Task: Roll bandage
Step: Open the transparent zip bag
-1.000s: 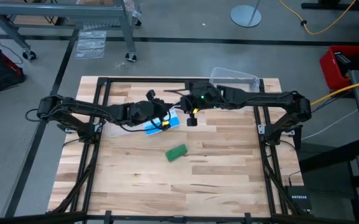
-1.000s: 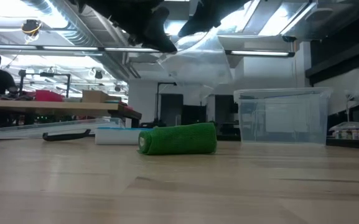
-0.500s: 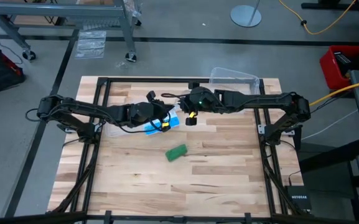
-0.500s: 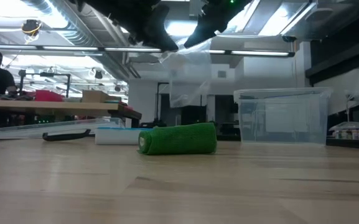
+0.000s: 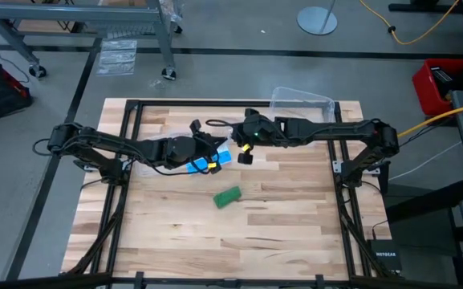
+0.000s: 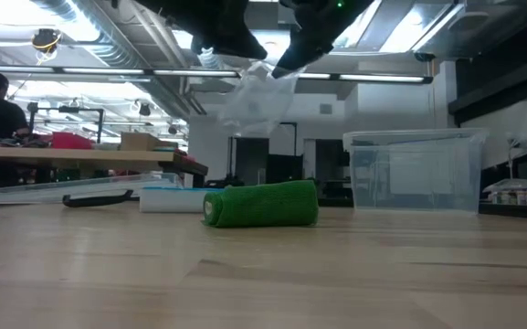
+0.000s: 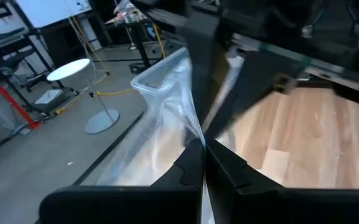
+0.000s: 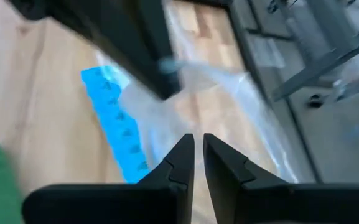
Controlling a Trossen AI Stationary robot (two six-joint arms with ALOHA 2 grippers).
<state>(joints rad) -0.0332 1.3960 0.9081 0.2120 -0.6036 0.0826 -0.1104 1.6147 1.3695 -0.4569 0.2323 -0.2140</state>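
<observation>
While both arms meet over the upper middle of the table (image 5: 295,233) in the high view, the bandage (image 5: 228,197) lies alone below them, near the frame's centre, already wound into a short green roll and touched by neither gripper. In the low view the roll (image 6: 261,203) rests on its side at mid-frame, its spiral end facing left.

Reaching in from the left of the high view, the left gripper (image 5: 213,145) has its fingers pressed together on a thin clear plastic bag (image 7: 167,118); its wrist view shows the two dark fingers (image 7: 191,163) meeting on a pinched fold of the film. From the right of the high view comes the right gripper (image 5: 233,138), just beside the left one. Its fingers (image 8: 180,155) stand almost closed with a slim gap, and the film (image 8: 229,93) lies ahead of them; whether they pinch it I cannot tell from that view. In the low view the bag (image 6: 254,96) hangs crumpled at the upper centre, between the two dark grippers, well above the wood.

Under the grippers lies a blue and white pill box (image 5: 217,158), seen in the right wrist view as a bright blue strip (image 8: 114,121). A clear bin (image 5: 299,101) sits at the upper right of the table, right of the roll in the low view (image 6: 416,171).
</observation>
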